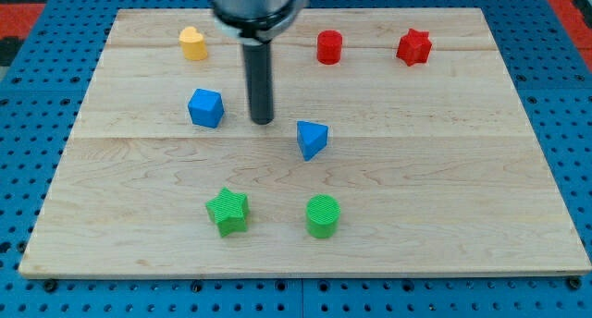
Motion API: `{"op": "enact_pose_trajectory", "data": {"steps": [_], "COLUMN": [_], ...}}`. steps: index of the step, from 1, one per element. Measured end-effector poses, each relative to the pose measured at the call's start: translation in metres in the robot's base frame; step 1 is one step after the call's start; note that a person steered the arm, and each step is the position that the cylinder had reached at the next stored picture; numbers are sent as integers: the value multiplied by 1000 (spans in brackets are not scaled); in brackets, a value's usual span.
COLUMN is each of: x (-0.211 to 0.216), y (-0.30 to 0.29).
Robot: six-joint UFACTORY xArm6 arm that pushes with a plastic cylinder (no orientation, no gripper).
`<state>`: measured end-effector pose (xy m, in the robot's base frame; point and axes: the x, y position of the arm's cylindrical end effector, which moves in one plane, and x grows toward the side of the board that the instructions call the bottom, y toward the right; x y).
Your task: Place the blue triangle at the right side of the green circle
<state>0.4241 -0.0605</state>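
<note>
Our tip [263,121] sits between blue cube [205,107] and blue triangle [312,139], touching neither. No end effector, just the rod, holding nothing. Triangle lies above green circle [323,215]; green star [228,211] at circle's left.

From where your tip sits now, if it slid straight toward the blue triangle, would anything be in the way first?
No. My tip sits up-left of the blue triangle, with only bare board between. The blue cube lies on the opposite side, so the triangle looks like first contact.
</note>
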Motion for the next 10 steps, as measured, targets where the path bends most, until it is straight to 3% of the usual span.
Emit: {"op": "enact_pose_trajectory", "data": {"steps": [2, 3, 4, 5, 10], "x": [32, -12, 10, 58, 101], "y": [81, 81, 113, 152, 140]}}
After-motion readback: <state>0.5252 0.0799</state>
